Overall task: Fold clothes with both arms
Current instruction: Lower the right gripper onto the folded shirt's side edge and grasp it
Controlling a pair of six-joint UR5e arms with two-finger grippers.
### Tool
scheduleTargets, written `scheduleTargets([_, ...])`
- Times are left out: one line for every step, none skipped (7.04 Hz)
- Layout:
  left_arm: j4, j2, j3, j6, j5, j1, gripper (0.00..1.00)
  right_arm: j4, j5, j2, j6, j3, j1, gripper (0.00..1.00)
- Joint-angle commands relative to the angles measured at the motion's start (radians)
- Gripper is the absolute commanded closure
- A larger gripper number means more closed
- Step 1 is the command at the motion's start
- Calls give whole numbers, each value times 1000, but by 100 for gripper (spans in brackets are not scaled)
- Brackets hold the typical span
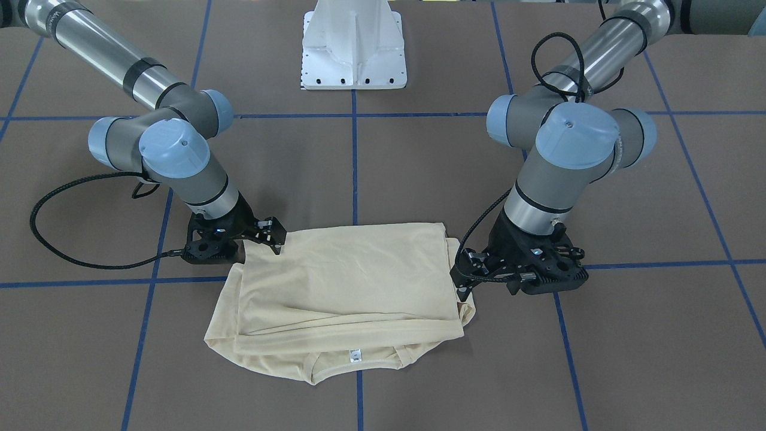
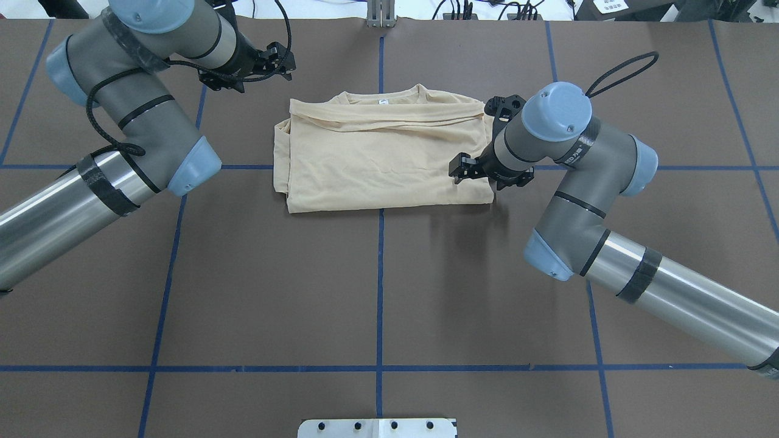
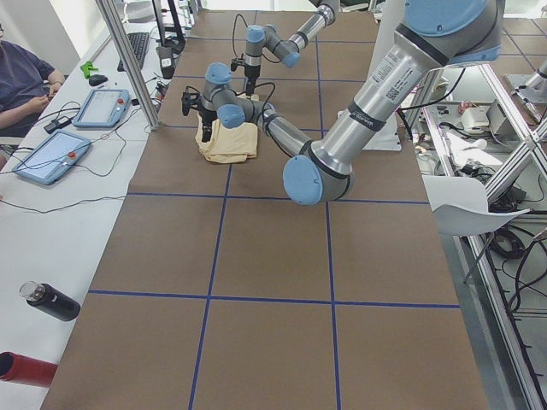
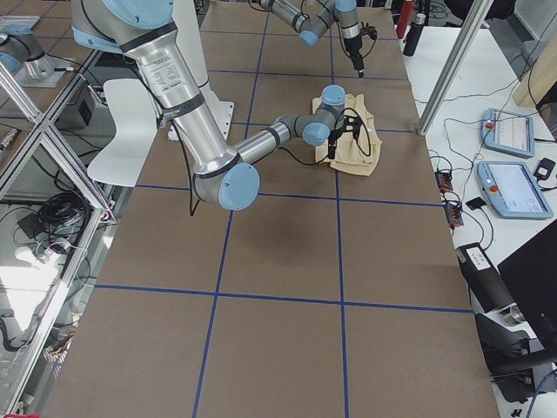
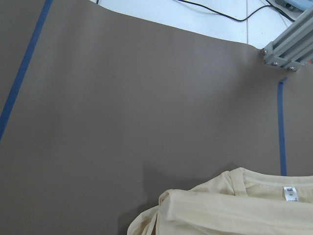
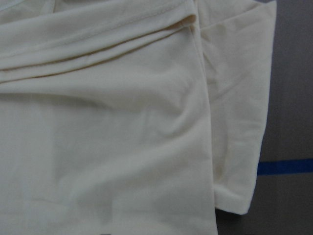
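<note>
The clothes are one pale cream T-shirt [image 2: 377,158], folded into a rough rectangle on the brown table, with its collar and small white label [image 1: 355,354] on the side away from the robot. My right gripper [image 2: 461,170] hovers low over the shirt's corner nearest its arm [image 1: 274,235]. Its jaws look open and hold nothing, and its wrist view is filled with folded cloth [image 6: 122,147]. My left gripper [image 2: 283,61] hangs raised beyond the shirt's collar-side corner [image 1: 464,278], open and empty. Its wrist view looks down on bare table and the collar [image 5: 244,205].
The white pedestal base [image 1: 354,48] stands at the robot's side of the table. Blue tape lines [image 2: 380,292] grid the brown surface. A seated person [image 3: 21,81], control tablets [image 3: 102,107] and a dark bottle [image 3: 51,301] are on the side bench. An aluminium post [image 5: 288,46] stands past the far edge.
</note>
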Motion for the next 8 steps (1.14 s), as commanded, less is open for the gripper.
scheduleTargets([9, 2, -17, 0, 0, 0, 1, -2, -3, -4, -3, -1, -10, 6])
scheduleTargets([9, 10, -19, 0, 0, 0, 1, -2, 0, -7, -4, 2, -10, 7])
scheduleTargets([8, 15, -25, 1, 2, 0, 1, -2, 8, -12, -4, 4, -9, 9])
scheduleTargets([8, 15, -25, 1, 0, 0, 1, -2, 26, -13, -4, 9, -9, 9])
scheduleTargets([8, 15, -25, 1, 0, 0, 1, -2, 31, -12, -4, 12, -6, 11])
scheduleTargets([6, 21, -25, 1, 3, 0, 1, -2, 34, -10, -4, 10, -9, 21])
scheduleTargets([5, 21, -25, 1, 2, 1, 1, -2, 49, -12, -4, 10, -4, 54])
scheduleTargets([4, 21, -25, 1, 2, 2, 1, -2, 55, -13, -6, 12, -1, 91])
